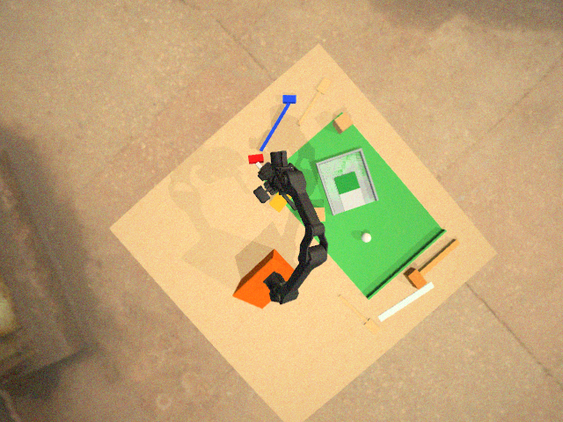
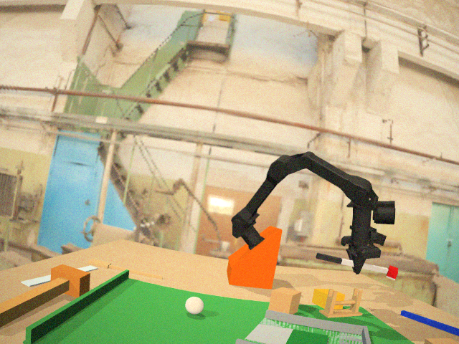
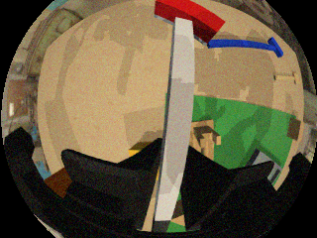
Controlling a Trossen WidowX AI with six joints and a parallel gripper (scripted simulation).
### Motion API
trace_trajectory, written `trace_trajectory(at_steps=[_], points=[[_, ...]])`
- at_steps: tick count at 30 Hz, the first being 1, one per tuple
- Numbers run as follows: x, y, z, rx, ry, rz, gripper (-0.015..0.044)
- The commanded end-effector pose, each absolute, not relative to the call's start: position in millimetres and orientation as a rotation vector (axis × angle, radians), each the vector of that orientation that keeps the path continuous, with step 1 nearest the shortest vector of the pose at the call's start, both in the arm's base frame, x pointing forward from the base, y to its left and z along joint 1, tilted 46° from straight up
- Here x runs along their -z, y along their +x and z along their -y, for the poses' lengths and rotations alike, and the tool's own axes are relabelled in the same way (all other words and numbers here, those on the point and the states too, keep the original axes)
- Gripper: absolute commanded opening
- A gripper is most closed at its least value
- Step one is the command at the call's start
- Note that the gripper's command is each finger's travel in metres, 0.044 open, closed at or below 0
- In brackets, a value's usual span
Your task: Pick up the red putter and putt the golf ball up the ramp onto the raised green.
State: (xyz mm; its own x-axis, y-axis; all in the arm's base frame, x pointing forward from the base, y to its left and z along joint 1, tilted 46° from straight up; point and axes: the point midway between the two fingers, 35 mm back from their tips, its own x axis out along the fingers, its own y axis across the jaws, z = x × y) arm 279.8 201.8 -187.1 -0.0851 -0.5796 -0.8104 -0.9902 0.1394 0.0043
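Note:
The red putter has a red head (image 1: 255, 158) (image 2: 391, 272) (image 3: 190, 17), a white shaft (image 2: 374, 267) (image 3: 182, 89) and a black grip (image 2: 328, 258). My gripper (image 2: 356, 264) (image 3: 168, 143) is shut on the shaft and holds the putter in the air, roughly level, above the wooden stand and yellow block. The white golf ball (image 1: 366, 237) (image 2: 194, 305) rests on the green mat (image 1: 395, 218) (image 2: 148, 314). The pale ramp (image 1: 352, 200) (image 2: 270, 334) leads to the dark green raised square (image 1: 347, 182) (image 2: 308, 337) inside a grey-walled frame (image 1: 325, 189).
The blue putter (image 1: 274, 127) (image 2: 429, 322) (image 3: 243, 44) lies near the held head. A yellow block (image 1: 277, 202) (image 2: 320, 297) and wooden stand (image 2: 341, 312) are below the gripper. A wooden block (image 2: 285, 300) is beside them. An orange wedge (image 2: 255, 264) stands at the arm's base. A dark green wall (image 1: 405, 265) edges the mat.

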Motion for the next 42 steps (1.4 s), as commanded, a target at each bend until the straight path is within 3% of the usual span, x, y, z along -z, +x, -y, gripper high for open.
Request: trace_trajectory(at_steps=[1, 22, 42], points=[[167, 297, -194, -0.705, -1.352, -1.771, 0.0000], [67, 367, -121, -0.367, -0.517, -1.788, 0.0000], [-38, 392, -27, -0.009, 0.271, -1.656, 0.0000]])
